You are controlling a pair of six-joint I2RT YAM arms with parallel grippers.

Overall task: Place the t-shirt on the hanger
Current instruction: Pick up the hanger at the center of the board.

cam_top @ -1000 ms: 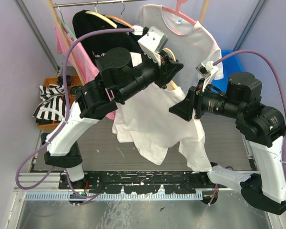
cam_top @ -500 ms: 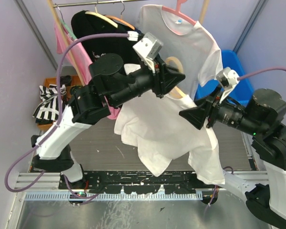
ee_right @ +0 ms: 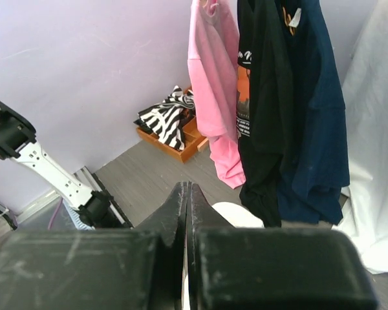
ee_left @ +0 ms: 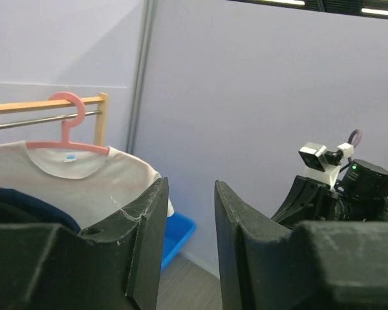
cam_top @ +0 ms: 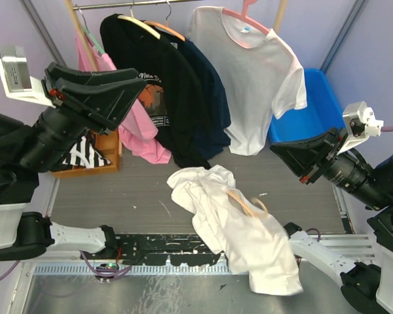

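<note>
White and crumpled, the t-shirt lies in a heap on the table between the two arms, its near hem trailing past the front rail. Only a short curve of the wooden hanger pokes out of the folds; its hook cannot be made out. The left gripper is raised at the left, fingers apart and empty. The right gripper is pressed together on nothing. Beyond, a rack holds hung garments, its top cut off.
</note>
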